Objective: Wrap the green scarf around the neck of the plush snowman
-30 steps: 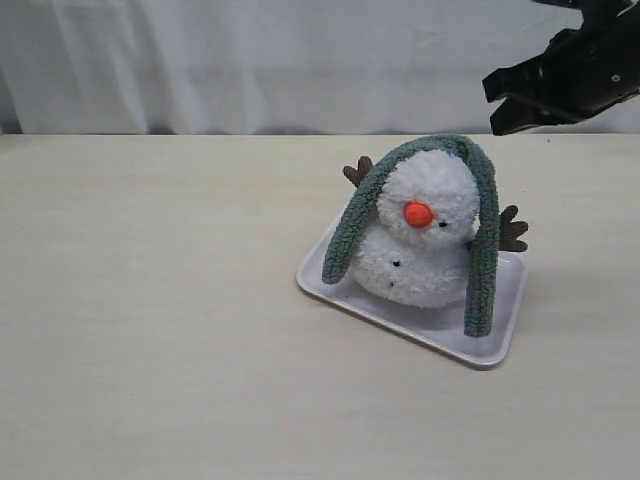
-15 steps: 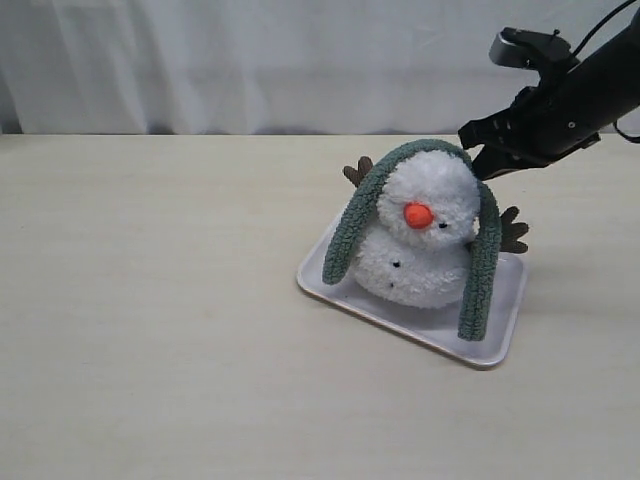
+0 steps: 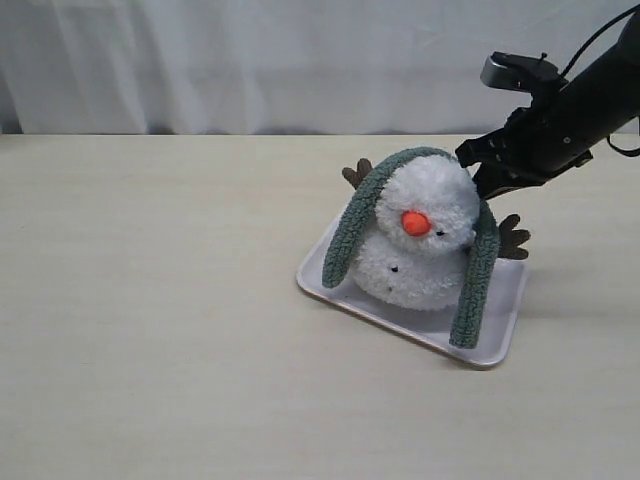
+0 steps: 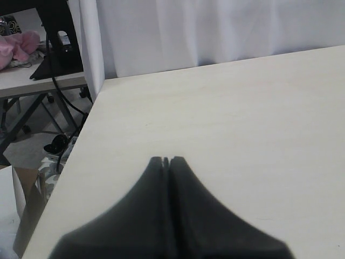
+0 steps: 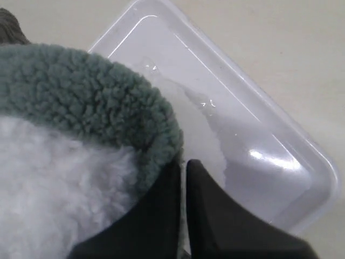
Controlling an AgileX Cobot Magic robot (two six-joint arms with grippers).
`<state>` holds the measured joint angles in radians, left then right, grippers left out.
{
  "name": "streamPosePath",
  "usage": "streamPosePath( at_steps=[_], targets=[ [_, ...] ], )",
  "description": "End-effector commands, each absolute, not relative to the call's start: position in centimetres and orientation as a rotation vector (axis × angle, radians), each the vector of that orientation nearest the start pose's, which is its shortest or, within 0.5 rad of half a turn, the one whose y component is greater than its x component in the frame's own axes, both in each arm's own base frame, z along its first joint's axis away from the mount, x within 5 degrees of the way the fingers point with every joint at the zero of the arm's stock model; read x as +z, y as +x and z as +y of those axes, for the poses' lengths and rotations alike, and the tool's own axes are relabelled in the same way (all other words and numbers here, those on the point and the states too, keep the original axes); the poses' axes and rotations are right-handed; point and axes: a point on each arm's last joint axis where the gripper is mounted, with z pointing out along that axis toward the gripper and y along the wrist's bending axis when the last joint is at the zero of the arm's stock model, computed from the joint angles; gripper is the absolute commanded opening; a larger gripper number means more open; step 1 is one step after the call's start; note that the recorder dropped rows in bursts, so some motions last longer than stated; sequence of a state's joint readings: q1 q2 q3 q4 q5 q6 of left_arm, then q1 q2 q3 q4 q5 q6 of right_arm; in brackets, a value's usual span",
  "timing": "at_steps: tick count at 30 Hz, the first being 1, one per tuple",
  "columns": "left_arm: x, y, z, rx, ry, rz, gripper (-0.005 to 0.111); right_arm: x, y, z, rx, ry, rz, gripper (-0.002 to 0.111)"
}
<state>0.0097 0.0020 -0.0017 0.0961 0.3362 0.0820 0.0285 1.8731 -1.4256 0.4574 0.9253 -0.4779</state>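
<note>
Standing upright on a white tray (image 3: 500, 342), the snowman (image 3: 412, 272) is found right of centre on the pale table (image 3: 150, 300) in the exterior view. Its orange nose (image 3: 416, 223) is turned toward the camera. One brown twig arm (image 3: 357, 172) is seen behind the left shoulder and the other (image 3: 512, 237) at the right side.

The scarf (image 3: 352, 222) is draped over the crown of the head like an arch. It lies above the neck (image 3: 398, 243), not around it. One end hangs down the left side and reaches the tray near its left edge. The other end hangs down the right side and reaches the tray close to its front rim.

The right gripper (image 3: 478, 168) is positioned at the upper right of the head, just beside the scarf where it bends downward. In the right wrist view the two black fingers are pressed together, with only a thin seam between them. Their tips are set against the scarf's outer edge, and no fabric is seen between them. The glossy tray floor is visible beyond.

The left gripper (image 4: 167, 159) is shown only in its own wrist view. It is clenched, with nothing in it, over a bare part of the table. A white curtain (image 3: 250, 60) hangs behind the table.
</note>
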Motion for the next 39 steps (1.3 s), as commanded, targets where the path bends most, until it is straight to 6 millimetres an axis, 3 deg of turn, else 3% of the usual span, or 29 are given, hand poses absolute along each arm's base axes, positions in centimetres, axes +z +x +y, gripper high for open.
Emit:
streamPosePath(
  at_steps=[1, 4, 9, 12, 15, 16, 21, 25, 32, 39],
  targets=[
    [18.4, 5.4, 0.3, 0.157, 0.124, 1.804, 0.000, 25.7, 38.9, 4.3, 0.472, -0.433, 2.692, 0.004],
    [18.4, 5.4, 0.3, 0.157, 0.124, 1.804, 0.000, 26.7, 38.3, 4.4, 0.482, -0.451, 2.692, 0.007],
    [18.4, 5.4, 0.3, 0.155, 0.123, 1.804, 0.000, 29.5, 36.3, 4.5, 0.508, -0.446, 2.690, 0.037],
    [18.4, 5.4, 0.3, 0.155, 0.123, 1.804, 0.000, 29.9, 34.0, 4.4, 0.509, -0.419, 2.695, 0.040],
    [18.4, 5.4, 0.3, 0.155, 0.123, 1.804, 0.000, 28.4, 31.1, 4.3, 0.513, -0.399, 2.737, 0.041],
    [18.4, 5.4, 0.3, 0.155, 0.123, 1.804, 0.000, 27.2, 30.4, 4.2, 0.505, -0.405, 2.750, 0.046],
    [18.4, 5.4, 0.3, 0.155, 0.123, 1.804, 0.000, 22.2, 28.8, 4.4, 0.556, -0.338, 2.766, 0.060],
    [18.4, 5.4, 0.3, 0.155, 0.123, 1.804, 0.000, 21.0, 29.1, 5.1, 0.667, -0.348, 2.697, 0.059],
    [18.4, 5.4, 0.3, 0.157, 0.124, 1.804, 0.000, 18.5, 30.1, 4.7, 0.609, -0.325, 2.754, 0.059],
    [18.4, 5.4, 0.3, 0.157, 0.124, 1.804, 0.000, 17.4, 31.1, 4.6, 0.586, -0.235, 2.733, 0.059]
  ],
)
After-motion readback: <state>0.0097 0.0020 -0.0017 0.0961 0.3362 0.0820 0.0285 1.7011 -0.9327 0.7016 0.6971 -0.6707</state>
